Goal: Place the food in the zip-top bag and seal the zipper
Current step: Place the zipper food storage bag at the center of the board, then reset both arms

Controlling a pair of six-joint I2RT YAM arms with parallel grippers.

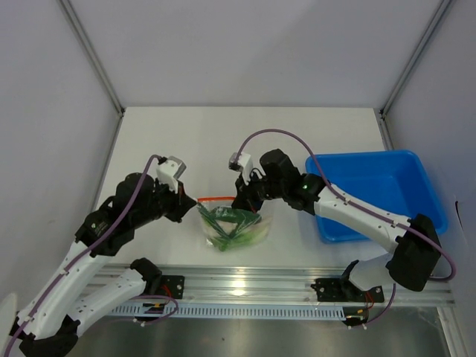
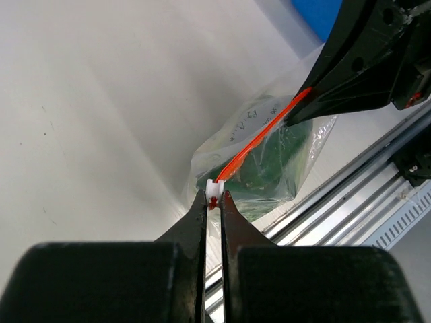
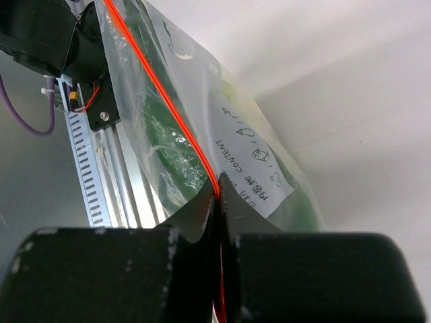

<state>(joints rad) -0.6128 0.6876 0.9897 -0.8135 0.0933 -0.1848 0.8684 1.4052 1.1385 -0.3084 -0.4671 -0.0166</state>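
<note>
In the top view, the zip-top bag point(image 1: 232, 225) sits in the lower middle of the frame, just above the aluminium rail point(image 1: 245, 286) at the near edge of the white table point(image 1: 245, 141). It is strung between the two arms. The bag is clear and crinkled, narrowing toward its bottom. The food point(image 1: 236, 222) is inside it, showing as a bunched mass of dark green leaves with paler green patches. Whether the bag's bottom touches the table cannot be told.

The zipper point(image 1: 218, 198) is a thin orange-red strip pulled taut in a nearly straight line along the bag's mouth. The left gripper point(image 2: 214, 196) is clenched on one end of it. In the left wrist view its black fingertips meet at the lower centre of the frame, with a small white tab point(image 2: 215, 188) sitting right at them. From there the strip runs up and to the right to the black tip of the right gripper point(image 1: 242, 199).

In the right wrist view, the right gripper's fingers are pressed together at the bottom centre, pinching the orange-red strip and the plastic on either side of it. The strip climbs toward the upper left of that frame. A printed label point(image 3: 248, 171) with dark lettering lies on the bag's clear wall to the right of the strip, and green leaves press against the plastic on both sides.

A blue bin point(image 1: 379, 195) stands at the right of the top view, well apart from the bag.
</note>
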